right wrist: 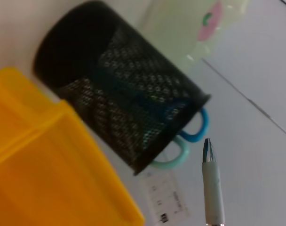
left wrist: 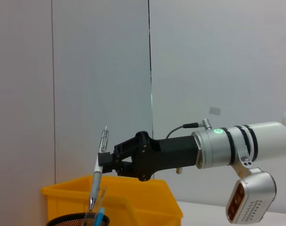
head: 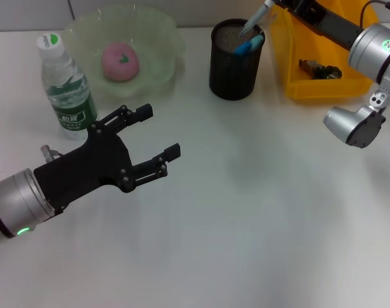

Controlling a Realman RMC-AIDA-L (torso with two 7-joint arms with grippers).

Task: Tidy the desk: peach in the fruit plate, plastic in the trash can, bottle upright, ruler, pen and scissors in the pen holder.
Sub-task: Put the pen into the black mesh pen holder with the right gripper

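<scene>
**Pen held over the mesh holder while the left arm hovers**

In the head view, nearest the camera, the left end effector (head: 161, 132) hangs above the white counter (head: 246, 218) with its black fingers spread wide and nothing between them. Just beyond it stands the clear plastic water bottle with a green label and white cap (head: 65, 86), upright. Beside the bottle sits the pale green translucent fruit plate (head: 163, 38) with the pink peach (head: 120, 61) inside it. To the right, the black mesh cylindrical pen holder (head: 232, 70) holds blue-handled scissors (head: 251, 43). The right end effector (head: 275, 5) reaches in from the upper right and grips the white and silver pen (head: 254, 20), whose lower end is at the holder's mouth. A yellow plastic bin (head: 323, 86) stands just right of the holder, with a dark item inside.

The left wrist view shows the right end effector (left wrist: 105, 162) closed on the pen (left wrist: 97, 181), which stands nearly upright above the pen holder (left wrist: 72, 220), with the yellow bin (left wrist: 133, 197) behind.

The right wrist view shows the pen (right wrist: 211, 181) tip near the pen holder (right wrist: 119, 108), the scissors (right wrist: 192, 136) handles and a clear plastic ruler (right wrist: 164, 197) sticking out of its mouth. The yellow bin (right wrist: 44, 169) lies alongside, and the peach (right wrist: 210, 21) shows in the fruit plate (right wrist: 180, 33) beyond.
</scene>
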